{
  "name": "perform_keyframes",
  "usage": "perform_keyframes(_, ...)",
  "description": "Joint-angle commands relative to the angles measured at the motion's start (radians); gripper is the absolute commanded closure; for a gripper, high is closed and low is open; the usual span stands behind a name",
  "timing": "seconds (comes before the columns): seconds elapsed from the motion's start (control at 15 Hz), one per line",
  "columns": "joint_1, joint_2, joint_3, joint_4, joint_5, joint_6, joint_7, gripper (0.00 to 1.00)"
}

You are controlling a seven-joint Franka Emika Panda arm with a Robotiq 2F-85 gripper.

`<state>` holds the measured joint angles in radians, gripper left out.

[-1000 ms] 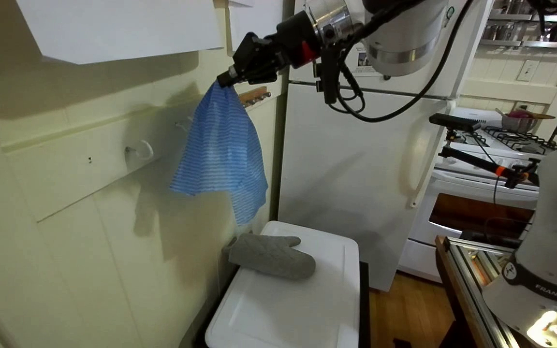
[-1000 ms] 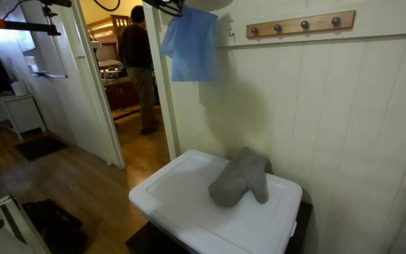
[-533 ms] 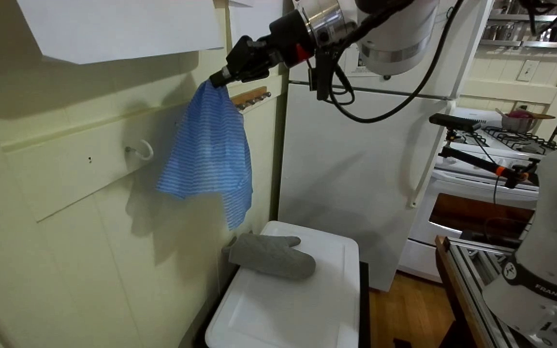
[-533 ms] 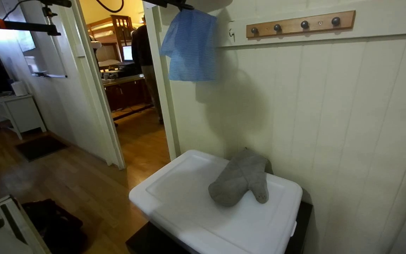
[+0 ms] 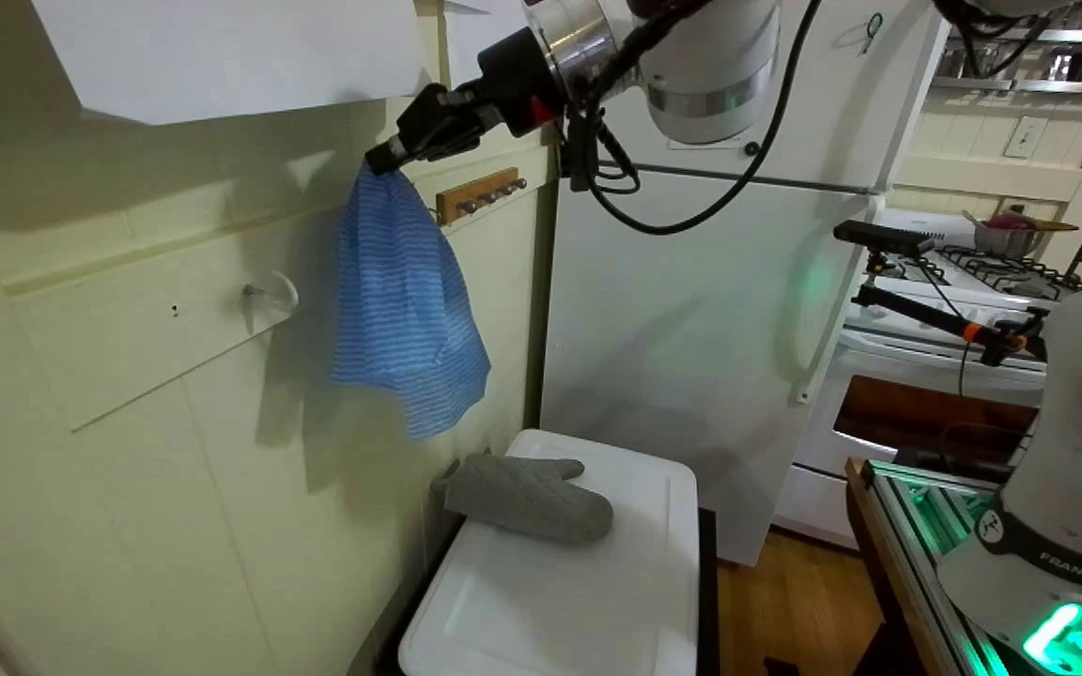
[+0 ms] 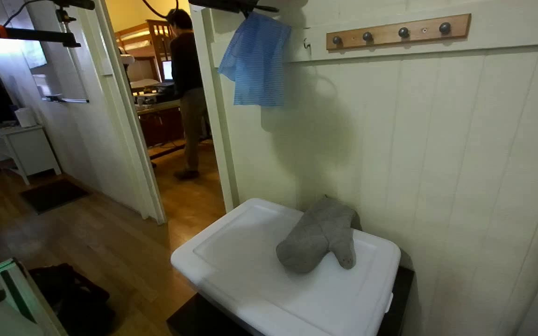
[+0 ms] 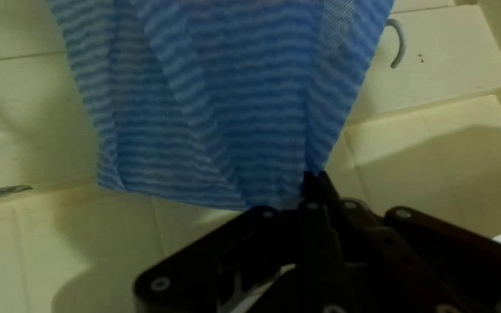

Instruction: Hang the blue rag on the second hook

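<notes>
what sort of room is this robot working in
Probably a home kitchen, judging by the stove, the white refrigerator and the grey oven mitt.

A tall white two-door refrigerator point(image 5: 668, 329) stood beside the pale cream panelled wall point(image 6: 437, 130), a white gas stove point(image 5: 888, 364) beyond it. A white door frame point(image 6: 217, 116) opened onto a room point(image 6: 119, 14) in warm yellow light, holding a brown wooden bunk bed point(image 6: 138, 45); glossy brown floorboards point(image 6: 124, 242) ran past a small white side table point(image 6: 33, 151).
</notes>
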<state>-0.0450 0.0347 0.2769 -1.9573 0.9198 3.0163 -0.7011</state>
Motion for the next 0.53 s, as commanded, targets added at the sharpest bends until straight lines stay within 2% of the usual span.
perform_keyframes(0.0, -0.007, 0.059, 0.002, 0.062, 0.014, -0.048, -0.071, 1.0)
perform_keyframes(0.2, -0.015, 0.087, -0.009, 0.071, -0.018, -0.07, -0.077, 1.0)
perform_keyframes(0.47, -0.028, 0.127, 0.01, 0.126, 0.055, -0.067, -0.17, 1.0)
